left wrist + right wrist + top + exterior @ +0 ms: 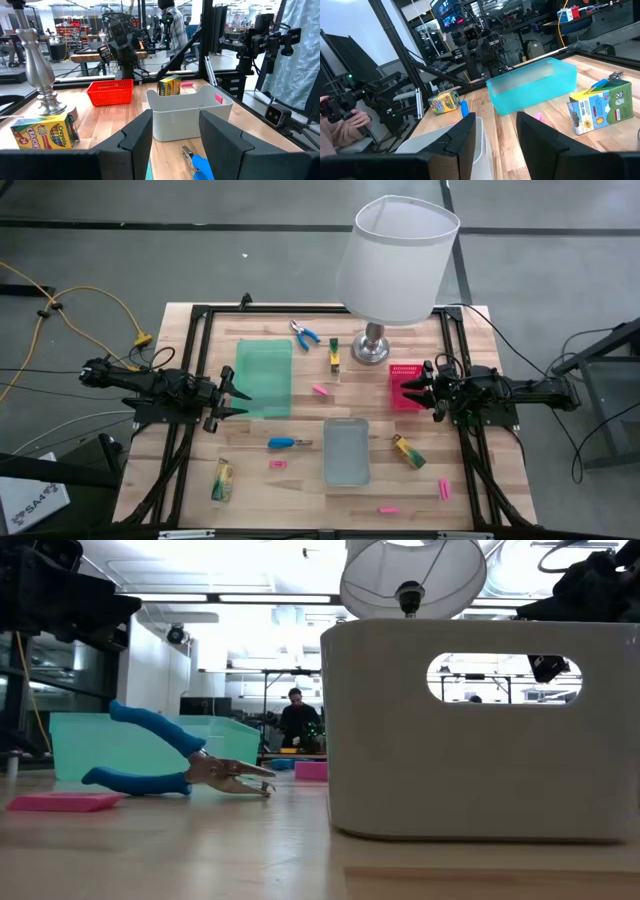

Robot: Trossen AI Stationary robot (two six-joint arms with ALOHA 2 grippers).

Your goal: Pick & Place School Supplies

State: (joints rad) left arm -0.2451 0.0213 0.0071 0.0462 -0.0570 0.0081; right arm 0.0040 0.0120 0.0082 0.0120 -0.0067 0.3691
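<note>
- Landmark: the lamp (385, 265), white-shaded on a metal base, stands at the far middle of the table (300, 490); all places below are given from it.
- Left gripper (240, 394): hovers to the lamp's left and nearer the front, at the left edge of the green tray (264, 377); its fingers stand apart with nothing between them.
- Right gripper (410, 390): hovers to the lamp's right front, over the pink tray (404, 376); its fingers are likewise apart and empty.
- Pliers (305, 332): blue-handled, lying flat just left of the lamp base, well apart from both grippers. Judged stiff and the heaviest item; the rubbery handles should give a surer hold than the smooth metal nose.
- Screwdriver (283, 443): blue-handled, lying in front of the lamp beside the left wall of the grey tray (346, 451). Round, so it may roll; best taken across the handle.
- Crayon boxes: one (334, 353) just left of the lamp base, one (408, 451) right of the grey tray, one (222, 479) at the front left. Light cardboard, probably crushable; grip across the narrow sides with modest force.
- Flat pink bars: one (320, 389) in front of the lamp, others (444, 489) towards the front edge. Light and low-lying; the fingers must reach nearly to the table to pinch the long edges.
- Judgement: nothing is held yet.
</note>
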